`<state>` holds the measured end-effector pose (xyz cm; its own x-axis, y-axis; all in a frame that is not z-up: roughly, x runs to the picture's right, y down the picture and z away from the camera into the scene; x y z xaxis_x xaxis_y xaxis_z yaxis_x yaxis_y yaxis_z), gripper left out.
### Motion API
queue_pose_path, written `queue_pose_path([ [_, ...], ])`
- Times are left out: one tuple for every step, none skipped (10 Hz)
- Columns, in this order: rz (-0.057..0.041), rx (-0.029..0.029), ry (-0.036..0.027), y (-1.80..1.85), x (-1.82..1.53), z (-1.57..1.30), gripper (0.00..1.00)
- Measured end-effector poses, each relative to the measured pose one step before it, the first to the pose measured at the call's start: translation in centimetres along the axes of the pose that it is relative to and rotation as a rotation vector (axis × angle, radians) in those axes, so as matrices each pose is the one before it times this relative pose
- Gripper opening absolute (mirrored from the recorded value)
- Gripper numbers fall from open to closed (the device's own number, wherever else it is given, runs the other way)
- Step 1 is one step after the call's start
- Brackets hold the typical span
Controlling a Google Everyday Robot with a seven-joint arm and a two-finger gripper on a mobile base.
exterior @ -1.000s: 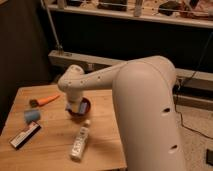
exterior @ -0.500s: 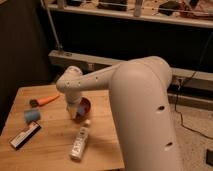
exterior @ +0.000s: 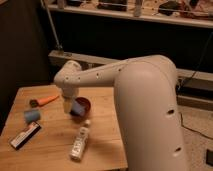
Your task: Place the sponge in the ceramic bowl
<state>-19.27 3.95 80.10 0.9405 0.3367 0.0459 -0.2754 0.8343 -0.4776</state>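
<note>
The dark red ceramic bowl [exterior: 86, 104] sits on the wooden table [exterior: 105, 135], near its middle. The blue sponge [exterior: 76, 108] lies tilted at the bowl's left side, over its near-left rim. My gripper [exterior: 67, 104] hangs down from the white wrist, just left of the sponge and close against it. Whether it still holds the sponge does not show. The big white arm [exterior: 145, 95] reaches in from the right and hides the table's right part.
An orange carrot-shaped thing [exterior: 46, 100] lies left of the bowl. A pale teal block [exterior: 31, 116] sits at the left edge, with a dark flat bar [exterior: 24, 136] in front of it. A clear bottle [exterior: 80, 142] lies in front of the bowl.
The gripper has drifted left, off the bowl. More of the red bowl shows, and the blue sponge is now visible at its left rim.
</note>
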Motion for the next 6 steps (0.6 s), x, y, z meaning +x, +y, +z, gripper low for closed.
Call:
queue_pose_path([
  [0.03208,0.01889,-0.00872,-1.028,0.320,-1.105,0.80],
  [0.05390,0.01950,0.00316,-1.146,0.895,-0.864,0.80],
  [0.05058,0.02140,0.01468,-1.118,1.169,-0.388,0.80],
  [0.06574,0.02711,0.02594,-1.271,1.552,-0.246,0.80],
  [0.07262,0.03201,0.03778,-1.257,1.679,-0.031,0.80],
  [0.06317,0.02335,0.02499,-0.773,1.034,0.010,0.80],
])
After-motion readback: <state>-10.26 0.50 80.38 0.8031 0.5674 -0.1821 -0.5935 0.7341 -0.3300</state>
